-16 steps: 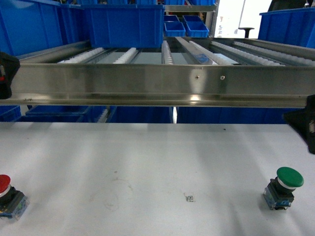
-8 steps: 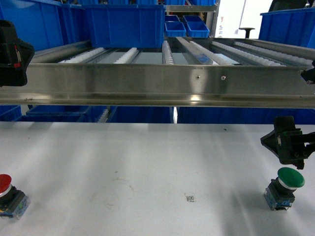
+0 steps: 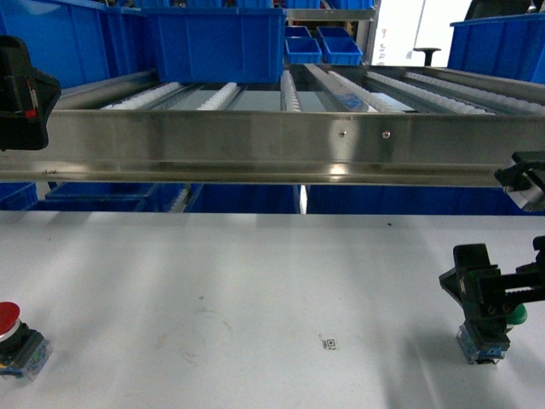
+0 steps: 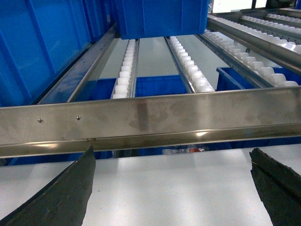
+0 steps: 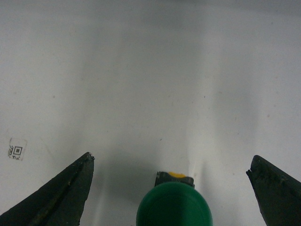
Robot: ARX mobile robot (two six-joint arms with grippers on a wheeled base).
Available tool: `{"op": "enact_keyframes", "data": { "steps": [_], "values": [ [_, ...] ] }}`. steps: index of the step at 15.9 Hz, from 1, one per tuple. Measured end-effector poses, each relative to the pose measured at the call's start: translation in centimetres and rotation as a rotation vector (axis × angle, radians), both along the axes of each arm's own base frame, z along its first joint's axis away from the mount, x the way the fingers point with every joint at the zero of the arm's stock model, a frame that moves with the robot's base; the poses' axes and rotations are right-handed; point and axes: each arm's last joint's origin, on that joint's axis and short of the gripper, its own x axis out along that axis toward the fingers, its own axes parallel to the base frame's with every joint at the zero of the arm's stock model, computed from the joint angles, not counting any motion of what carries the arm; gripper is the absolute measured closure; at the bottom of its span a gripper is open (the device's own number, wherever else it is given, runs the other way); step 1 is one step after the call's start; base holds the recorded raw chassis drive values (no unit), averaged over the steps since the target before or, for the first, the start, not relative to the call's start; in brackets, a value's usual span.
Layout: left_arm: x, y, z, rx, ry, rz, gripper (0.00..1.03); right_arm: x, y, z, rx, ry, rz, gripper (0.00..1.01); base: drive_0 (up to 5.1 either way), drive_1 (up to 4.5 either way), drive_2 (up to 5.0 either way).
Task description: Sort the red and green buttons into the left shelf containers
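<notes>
The green button stands on the white table, its domed cap low between my right gripper's two wide-apart fingers, which do not touch it. In the head view that gripper covers most of the green button. The red button stands at the table's far left edge. My left gripper hangs high at the left by the shelf rail, open and holding nothing. Two large deep blue bins sit on the roller shelf at the left; the left wrist view shows them too.
A steel shelf rail runs across the view above the table's back edge, with roller tracks behind it. Small shallow blue bins sit far back, another blue bin at the right. A small printed marker lies mid-table.
My right gripper has come down and leftward from the right edge and now sits over the green button. The left gripper shifted slightly by the shelf rail, then held still.
</notes>
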Motion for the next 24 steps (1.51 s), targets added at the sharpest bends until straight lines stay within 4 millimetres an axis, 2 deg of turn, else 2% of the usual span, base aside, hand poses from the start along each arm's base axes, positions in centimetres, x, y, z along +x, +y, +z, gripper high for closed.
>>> {"op": "enact_keyframes", "data": {
  "steps": [6,13,14,20,24],
  "values": [
    [0.0,0.0,0.0,0.0,0.0,0.0,0.05,-1.3,-0.2,-3.1,-0.028,0.065,-0.018,0.03,0.0,0.0,0.0],
    [0.0,0.0,0.0,0.0,0.0,0.0,0.05,-0.9,-0.4,-5.2,-0.04,0.098,-0.04,0.03,0.0,0.0,0.0],
    [0.0,0.0,0.0,0.0,0.0,0.0,0.05,-0.8,-0.5,-5.2,-0.031,0.098,-0.052,0.07,0.0,0.0,0.0],
    [0.0,0.0,0.0,0.0,0.0,0.0,0.05,-1.0,-0.3,-5.6,-0.028,0.095,-0.052,0.73,0.0,0.0,0.0],
    [0.0,0.0,0.0,0.0,0.0,0.0,0.05,-1.7,-0.4,-5.5,-0.04,0.083,-0.063,0.74,0.0,0.0,0.0]
  ]
}}
